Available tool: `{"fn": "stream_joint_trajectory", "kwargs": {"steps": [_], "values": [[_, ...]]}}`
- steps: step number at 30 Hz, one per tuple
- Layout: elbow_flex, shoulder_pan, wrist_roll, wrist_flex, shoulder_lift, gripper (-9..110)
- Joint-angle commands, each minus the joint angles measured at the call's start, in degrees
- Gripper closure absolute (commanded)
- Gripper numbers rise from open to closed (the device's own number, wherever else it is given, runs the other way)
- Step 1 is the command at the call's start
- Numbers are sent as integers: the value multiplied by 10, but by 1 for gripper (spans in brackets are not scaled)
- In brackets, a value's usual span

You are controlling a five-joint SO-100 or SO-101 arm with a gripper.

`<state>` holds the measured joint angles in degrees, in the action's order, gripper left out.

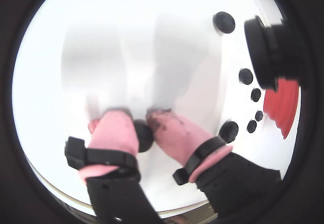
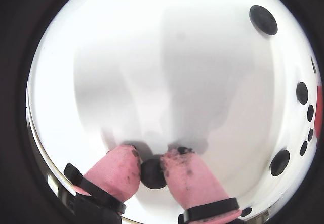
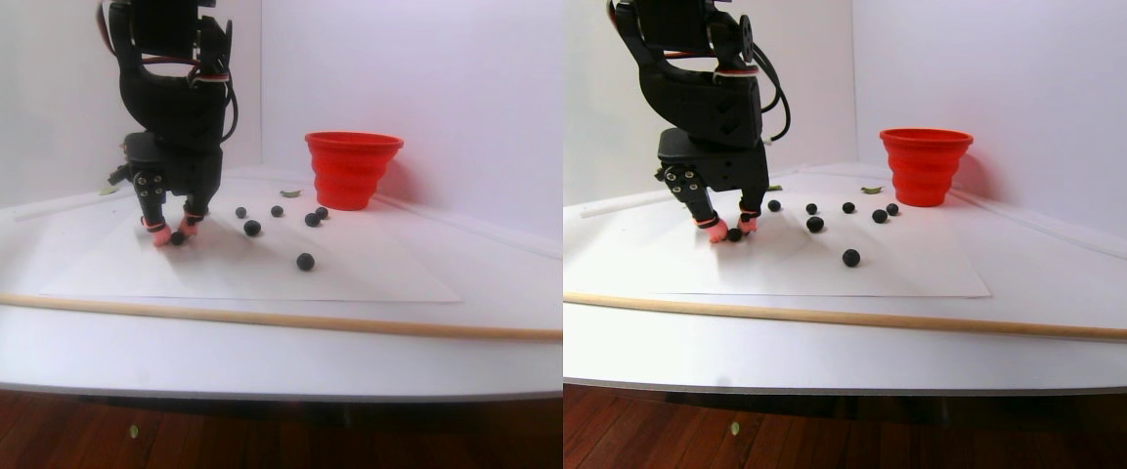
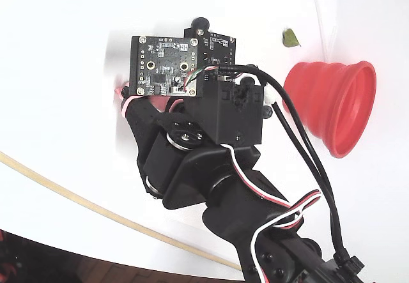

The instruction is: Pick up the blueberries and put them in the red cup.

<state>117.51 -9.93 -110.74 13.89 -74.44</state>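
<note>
The gripper [image 1: 143, 128] closed its pink-tipped fingers [image 1: 117, 132] around one blueberry [image 1: 144, 135] on the white sheet [image 3: 231, 269], well left of the red cup [image 3: 352, 168] in the stereo pair view. Pickup was apparently under way; next, a lift and carry to the cup.

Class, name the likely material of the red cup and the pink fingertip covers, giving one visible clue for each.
The red cup: probably matte silicone or soft plastic, judging by its stepped, collapsible-looking ribs. The pink fingertip covers: likely soft rubber or foam, dull and smudged dark.
</note>
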Motion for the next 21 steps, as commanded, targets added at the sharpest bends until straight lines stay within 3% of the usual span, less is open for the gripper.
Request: {"fn": "stream_joint_trajectory", "kwargs": {"steps": [1, 21], "values": [[-10, -1, 7, -9, -56, 94], [11, 23, 4, -69, -168, 94]]}}
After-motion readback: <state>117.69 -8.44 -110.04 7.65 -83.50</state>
